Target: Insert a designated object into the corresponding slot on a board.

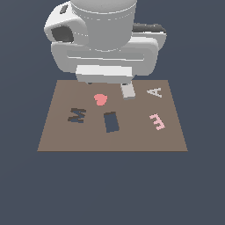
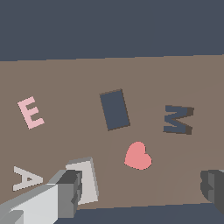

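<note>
While the end effector (image 2: 140, 188) hangs spread wide, grey block (image 1: 128, 91) lies beside one finger (image 2: 68, 192), upper centre of brown board (image 1: 57, 136), navy slot (image 1: 111, 122) below it

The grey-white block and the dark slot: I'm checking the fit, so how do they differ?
The grey-white block is pale; the dark slot is navy. The block is a raised solid piece near the board's edge; the slot is a cut-out near its middle. One fingertip is beside the block. Both are rectangular.
</note>
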### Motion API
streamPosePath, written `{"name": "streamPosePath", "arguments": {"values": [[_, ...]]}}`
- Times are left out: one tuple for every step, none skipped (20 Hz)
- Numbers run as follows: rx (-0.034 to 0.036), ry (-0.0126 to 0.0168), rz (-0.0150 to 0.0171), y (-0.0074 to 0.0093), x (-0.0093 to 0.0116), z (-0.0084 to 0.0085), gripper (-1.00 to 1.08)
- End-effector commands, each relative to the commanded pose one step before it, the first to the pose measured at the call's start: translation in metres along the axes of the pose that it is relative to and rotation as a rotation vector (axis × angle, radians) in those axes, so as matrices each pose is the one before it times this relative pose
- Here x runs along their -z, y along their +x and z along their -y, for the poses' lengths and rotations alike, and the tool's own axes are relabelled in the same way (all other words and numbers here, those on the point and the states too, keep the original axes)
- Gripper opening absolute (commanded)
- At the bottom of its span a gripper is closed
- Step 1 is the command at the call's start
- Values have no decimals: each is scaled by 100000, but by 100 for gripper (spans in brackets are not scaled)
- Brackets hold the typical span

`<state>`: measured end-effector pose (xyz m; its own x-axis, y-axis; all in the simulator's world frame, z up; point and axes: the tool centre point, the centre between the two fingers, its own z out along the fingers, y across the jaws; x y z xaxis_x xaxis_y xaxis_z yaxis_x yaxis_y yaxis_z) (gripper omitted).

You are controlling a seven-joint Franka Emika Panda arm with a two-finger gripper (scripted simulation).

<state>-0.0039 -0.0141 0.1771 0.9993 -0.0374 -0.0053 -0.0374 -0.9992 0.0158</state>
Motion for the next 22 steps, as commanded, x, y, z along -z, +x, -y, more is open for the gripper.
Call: {"name": "streamPosePath", "arguments": {"values": [[0, 0, 0, 0, 0, -1, 100], [0, 0, 0, -14, -23, -6, 100], [138, 10, -6, -43, -65, 66, 100], [168, 14, -6, -71, -110, 73, 100], [228, 19, -8, -100, -155, 97, 100], [308, 26, -11, -129, -198, 133, 100], [370, 32, -13, -157, -243, 159, 100], [440, 38, -16, -186, -287, 190, 100], [500, 44, -18, -214, -331, 215, 100], [575, 51, -21, -243, -375, 248, 100], [637, 56, -23, -271, -419, 274, 100], [708, 63, -26, -299, -463, 305, 100], [775, 69, -28, -327, -508, 334, 100], [839, 75, -30, -354, -552, 361, 100], [907, 81, -33, -380, -597, 390, 100], [970, 86, -35, -406, -642, 417, 100], [1038, 93, -37, -431, -686, 447, 100], [1093, 100, -39, -454, -724, 471, 100], [1060, 99, -38, -440, -702, 457, 100], [1003, 96, -36, -415, -665, 432, 100], [949, 90, -34, -389, -632, 410, 100], [893, 81, -32, -361, -600, 385, 100]]}}
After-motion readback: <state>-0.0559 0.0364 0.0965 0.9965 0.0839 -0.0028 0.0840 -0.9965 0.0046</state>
